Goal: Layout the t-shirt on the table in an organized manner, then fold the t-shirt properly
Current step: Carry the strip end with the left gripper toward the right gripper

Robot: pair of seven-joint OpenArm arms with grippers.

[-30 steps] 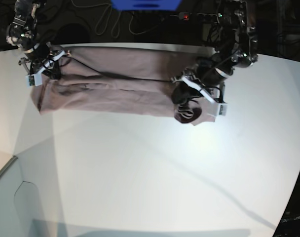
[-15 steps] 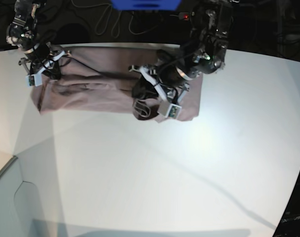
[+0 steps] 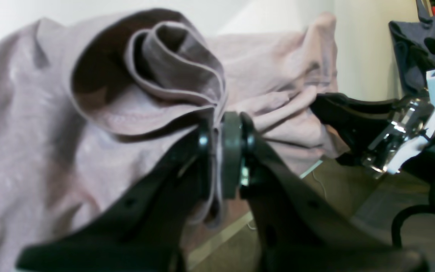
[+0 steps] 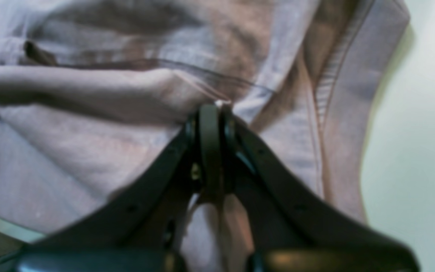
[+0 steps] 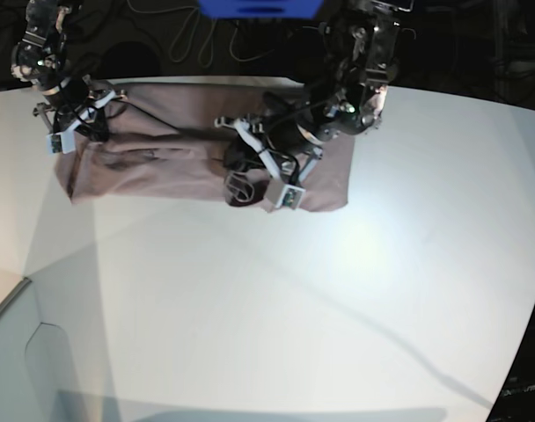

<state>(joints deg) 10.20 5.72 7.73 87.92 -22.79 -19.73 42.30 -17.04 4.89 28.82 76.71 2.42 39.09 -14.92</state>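
Observation:
The mauve-grey t-shirt [image 5: 153, 158] lies as a long band along the back of the white table [image 5: 267, 308]. Its right part is doubled over toward the middle. My left gripper [image 5: 243, 178] hangs above the shirt's middle, shut on a curled bunch of the cloth. In the left wrist view, the left gripper [image 3: 223, 151] pinches a looped fold of the t-shirt [image 3: 32, 132]. At the shirt's far left end, my right gripper [image 5: 74, 123] is shut on it. The right wrist view shows the right gripper [image 4: 212, 121] clamping a hemmed edge of the t-shirt [image 4: 70, 151], with the table [image 4: 421, 151] beside it.
A blue object [image 5: 259, 7] and cables [image 5: 188, 40] lie in the dark area behind the table. The table's front left edge has a notch [image 5: 39, 352]. Black and silver parts of the other arm [image 3: 372, 128] show at the right of the left wrist view.
My left gripper has travelled leftward with the shirt's right end, from the band's right end to over its middle. The cloth now doubles over. The right gripper has not moved.

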